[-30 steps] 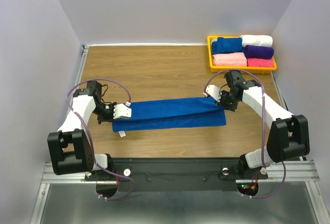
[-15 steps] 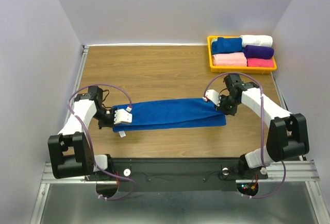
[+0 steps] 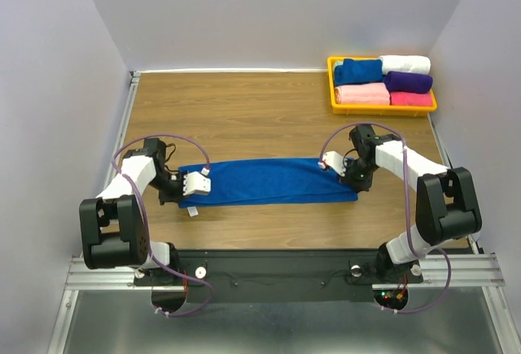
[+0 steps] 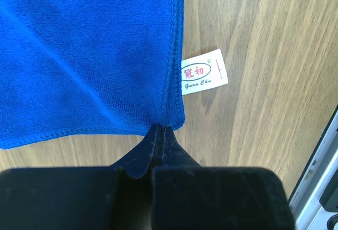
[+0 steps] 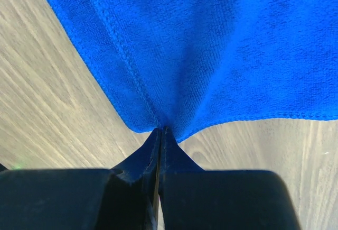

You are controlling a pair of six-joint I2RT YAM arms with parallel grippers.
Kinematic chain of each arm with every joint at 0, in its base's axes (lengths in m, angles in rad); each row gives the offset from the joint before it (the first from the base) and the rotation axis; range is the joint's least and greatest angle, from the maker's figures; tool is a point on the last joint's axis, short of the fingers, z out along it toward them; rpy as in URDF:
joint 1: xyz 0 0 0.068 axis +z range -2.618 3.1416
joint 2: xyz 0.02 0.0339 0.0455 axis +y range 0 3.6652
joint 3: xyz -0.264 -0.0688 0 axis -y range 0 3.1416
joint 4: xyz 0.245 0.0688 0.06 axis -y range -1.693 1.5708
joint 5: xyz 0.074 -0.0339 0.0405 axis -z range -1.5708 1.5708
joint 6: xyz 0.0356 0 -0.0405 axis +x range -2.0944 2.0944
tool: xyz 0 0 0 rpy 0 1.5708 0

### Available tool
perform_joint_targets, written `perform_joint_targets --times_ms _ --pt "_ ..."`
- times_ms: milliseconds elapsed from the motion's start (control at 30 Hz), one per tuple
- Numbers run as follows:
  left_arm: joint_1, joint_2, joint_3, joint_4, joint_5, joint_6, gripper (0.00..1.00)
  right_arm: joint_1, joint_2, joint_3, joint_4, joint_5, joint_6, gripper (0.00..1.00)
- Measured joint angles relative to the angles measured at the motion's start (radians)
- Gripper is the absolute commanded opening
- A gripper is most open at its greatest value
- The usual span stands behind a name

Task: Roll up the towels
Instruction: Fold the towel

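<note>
The towel [image 3: 269, 181] is a soft royal-blue cloth with a fine looped pile and stitched hems, lying as a long narrow rectangle across the wood-grain table [image 3: 244, 102], between the two arms and near the front edge. A small white label [image 4: 204, 71] with red print projects from its hem at the left end. The left gripper [image 4: 160, 129] has its black tapered jaws pressed together, pinching the near left corner of the towel. The right gripper [image 5: 160, 130] is likewise clamped, its jaws pinching the near right corner, where the fabric gathers into radiating creases. A rolled blue towel [image 3: 358, 71] sits in the yellow plastic tray [image 3: 332, 85] at the far right corner, beside rolled white, purple and pink cloths. Compared with one second ago, both grippers have shifted toward the near edge of the table, the right forearm has swung inward, and the towel now lies as a narrower, straighter band.
</note>
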Motion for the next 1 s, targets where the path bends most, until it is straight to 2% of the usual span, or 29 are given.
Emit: perform_joint_targets --times_ms 367,633,1000 --pt "0.007 -0.007 0.136 -0.059 0.015 -0.004 0.00 0.000 -0.042 0.085 -0.006 0.016 0.015 0.01" --pt "0.055 -0.045 0.138 -0.124 0.014 0.030 0.00 0.000 -0.113 0.087 -0.040 0.018 0.010 0.00" --pt "0.074 -0.052 0.135 -0.138 0.016 0.057 0.00 0.000 -0.117 0.064 -0.055 0.006 -0.001 0.01"
